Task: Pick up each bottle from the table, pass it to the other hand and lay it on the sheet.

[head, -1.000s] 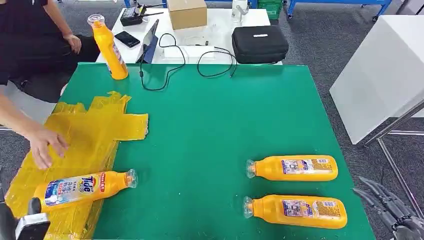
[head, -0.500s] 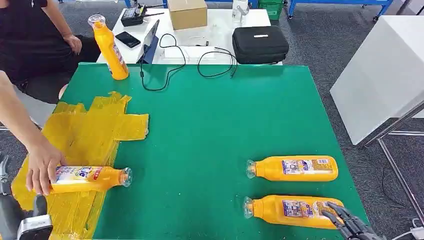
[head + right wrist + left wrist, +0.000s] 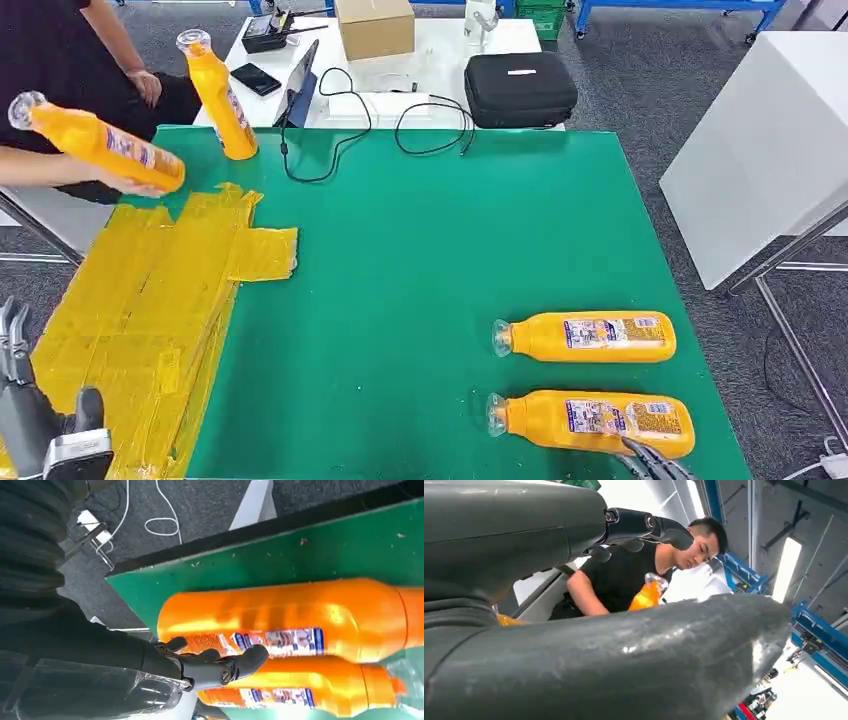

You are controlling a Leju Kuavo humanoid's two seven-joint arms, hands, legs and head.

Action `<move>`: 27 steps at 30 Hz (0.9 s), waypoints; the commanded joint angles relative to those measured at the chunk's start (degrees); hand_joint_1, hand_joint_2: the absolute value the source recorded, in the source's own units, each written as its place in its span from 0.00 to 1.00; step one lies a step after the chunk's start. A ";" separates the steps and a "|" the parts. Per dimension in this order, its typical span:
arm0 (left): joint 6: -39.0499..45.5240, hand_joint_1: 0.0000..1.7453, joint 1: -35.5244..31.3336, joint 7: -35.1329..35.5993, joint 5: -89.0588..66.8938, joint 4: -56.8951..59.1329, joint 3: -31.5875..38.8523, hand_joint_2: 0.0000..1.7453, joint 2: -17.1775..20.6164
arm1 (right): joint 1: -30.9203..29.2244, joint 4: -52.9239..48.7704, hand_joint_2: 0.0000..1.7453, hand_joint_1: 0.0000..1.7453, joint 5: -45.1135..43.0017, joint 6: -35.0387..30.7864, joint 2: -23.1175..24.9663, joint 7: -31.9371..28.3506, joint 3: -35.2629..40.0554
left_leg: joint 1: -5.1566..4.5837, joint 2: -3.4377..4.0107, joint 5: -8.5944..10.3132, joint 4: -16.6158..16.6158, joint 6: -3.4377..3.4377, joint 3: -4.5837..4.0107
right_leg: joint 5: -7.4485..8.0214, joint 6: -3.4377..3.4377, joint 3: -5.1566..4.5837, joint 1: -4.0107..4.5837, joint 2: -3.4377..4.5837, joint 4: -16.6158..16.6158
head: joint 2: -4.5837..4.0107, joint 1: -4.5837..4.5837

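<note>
Two orange bottles lie on their sides on the green table (image 3: 420,250), caps pointing left: a far bottle (image 3: 585,337) and a near bottle (image 3: 595,422). My right hand (image 3: 650,466) shows its fingertips at the base end of the near bottle. In the right wrist view the right hand (image 3: 215,667) is spread open beside the near bottle (image 3: 280,615), gripping nothing, with the far bottle (image 3: 300,690) behind it. My left hand (image 3: 40,425) is high at the sheet's near corner, fingers apart and empty. The yellow sheet (image 3: 160,300) has no bottle on it.
A person at the far left holds a third orange bottle (image 3: 100,148) in the air above the sheet's far end. Another bottle (image 3: 220,95) stands upright at the table's far left corner. Behind it a white table carries a black case (image 3: 520,88), cables and a box.
The person lifted the bottle off the sheet and carried it up to the far left. My right hand slid left, down to the near side of the near bottle's base. My left hand's fingers now show higher.
</note>
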 commanded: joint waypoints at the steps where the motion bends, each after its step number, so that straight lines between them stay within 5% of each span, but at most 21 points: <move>1: -0.26 0.00 -0.02 0.17 0.21 0.34 -0.89 0.00 0.76 | -3.54 2.22 1.00 0.00 2.72 -1.94 -1.15 5.60 5.50 | 0.08 0.07 -0.13 0.03 -0.16 0.23 | -0.11 -0.04 0.30 0.08 -0.03 -0.06 | 0.00 0.00; 11: -1.43 0.00 0.45 0.17 -0.21 -0.80 -0.35 0.00 -0.51 | -9.44 10.44 1.00 0.00 5.21 -0.94 7.05 3.56 2.84 | 0.08 0.04 0.01 -0.10 -0.09 0.13 | 0.04 -0.03 0.20 0.08 -0.02 -0.20 | 0.00 -0.02; 16: -2.06 0.00 1.78 0.17 -0.40 -2.27 0.72 0.00 -1.57 | -7.44 8.15 1.00 0.00 10.54 -4.92 12.33 1.01 -3.61 | 0.13 0.11 -0.08 -0.08 -0.16 0.27 | -0.02 -0.05 0.37 0.13 0.02 -0.22 | 0.00 0.00; 27: -3.47 0.00 1.34 0.17 -0.61 -2.75 1.74 0.00 -2.54 | 0.45 7.21 1.00 0.00 12.09 4.30 23.29 -10.47 -22.09 | 0.06 -0.04 0.00 -0.06 -0.09 0.09 | -0.01 -0.03 0.17 0.06 -0.08 -0.12 | 0.00 0.00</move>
